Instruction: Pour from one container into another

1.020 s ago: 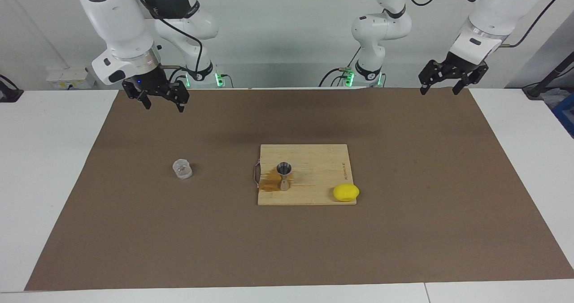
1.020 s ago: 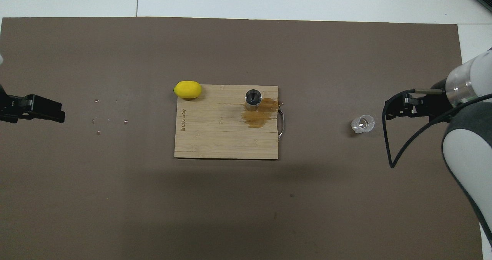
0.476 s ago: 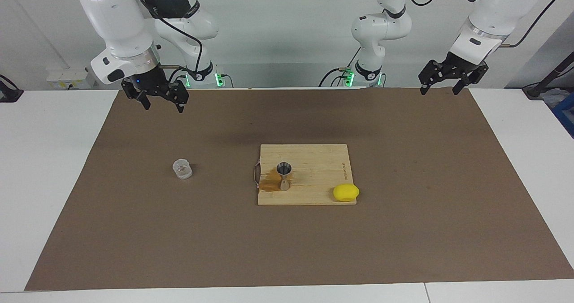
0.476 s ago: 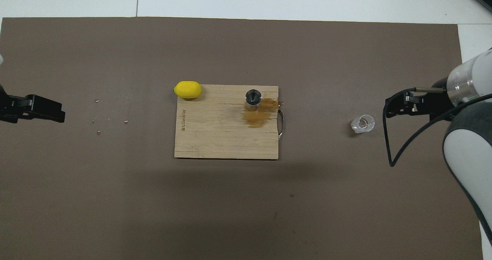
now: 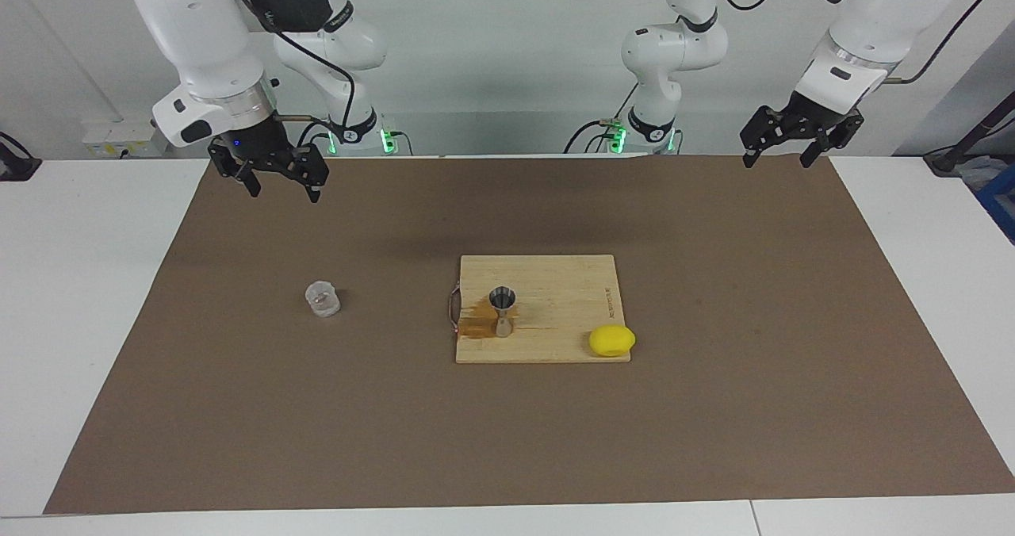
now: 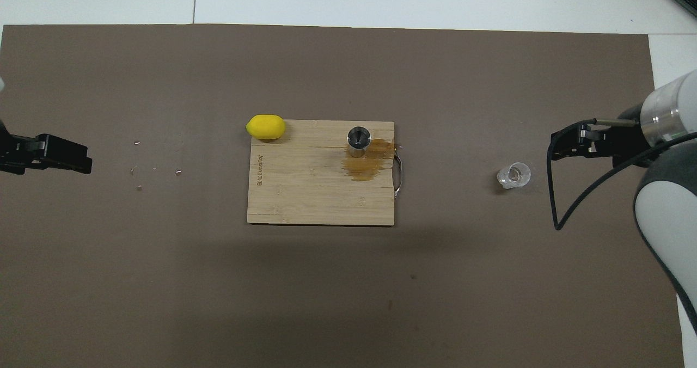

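Covering the white desk [image 5: 79, 282], a brown mat [image 5: 714, 409] carries the clear cup [image 5: 323, 299] below the right gripper's [image 5: 281, 185] released fingers; jigger [image 5: 503, 311] stands on a stained board [image 5: 555, 282]; left gripper [image 5: 781, 158] fingers released.

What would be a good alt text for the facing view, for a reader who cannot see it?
A metal jigger stands on a wooden board beside a brown stain, with a lemon at the board's corner and a clear cup on the brown mat. Both grippers hang open in the air: right gripper over the mat, left gripper over its edge.
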Robot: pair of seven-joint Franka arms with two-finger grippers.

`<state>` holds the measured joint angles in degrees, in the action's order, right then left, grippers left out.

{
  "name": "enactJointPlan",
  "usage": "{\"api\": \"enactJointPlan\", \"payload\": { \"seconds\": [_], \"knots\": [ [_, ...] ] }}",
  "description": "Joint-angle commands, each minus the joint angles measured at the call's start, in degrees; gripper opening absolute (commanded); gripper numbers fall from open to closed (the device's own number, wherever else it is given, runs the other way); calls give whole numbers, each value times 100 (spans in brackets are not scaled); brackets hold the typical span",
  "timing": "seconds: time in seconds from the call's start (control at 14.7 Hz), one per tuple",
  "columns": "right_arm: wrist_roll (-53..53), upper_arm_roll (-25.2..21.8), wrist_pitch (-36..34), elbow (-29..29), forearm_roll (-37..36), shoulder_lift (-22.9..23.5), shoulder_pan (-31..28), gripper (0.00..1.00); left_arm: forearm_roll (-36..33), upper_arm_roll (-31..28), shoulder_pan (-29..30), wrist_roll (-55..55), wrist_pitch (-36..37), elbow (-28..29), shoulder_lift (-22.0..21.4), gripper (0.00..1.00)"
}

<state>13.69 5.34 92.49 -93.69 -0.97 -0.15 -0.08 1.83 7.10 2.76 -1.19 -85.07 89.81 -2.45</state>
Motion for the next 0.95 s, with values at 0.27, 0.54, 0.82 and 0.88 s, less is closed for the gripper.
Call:
{"api": "enactJointPlan", "payload": {
  "seconds": [0.27,0.54,0.82,0.88],
  "knots": [
    [-42,-577,-169,-27,18,-82,394,99,11,37,93,49,-54,213,-186,100],
    [-51,-595,-310,-27,35,-82,351,99,11,46,93,49,-54,204,-186,100],
    [-33,-542,-275,-44,123,-100,324,99,11,37,93,49,-54,213,-186,100],
    [-42,-542,-266,-44,123,-100,333,99,11,46,84,49,-54,213,-186,100]
  ]
}}
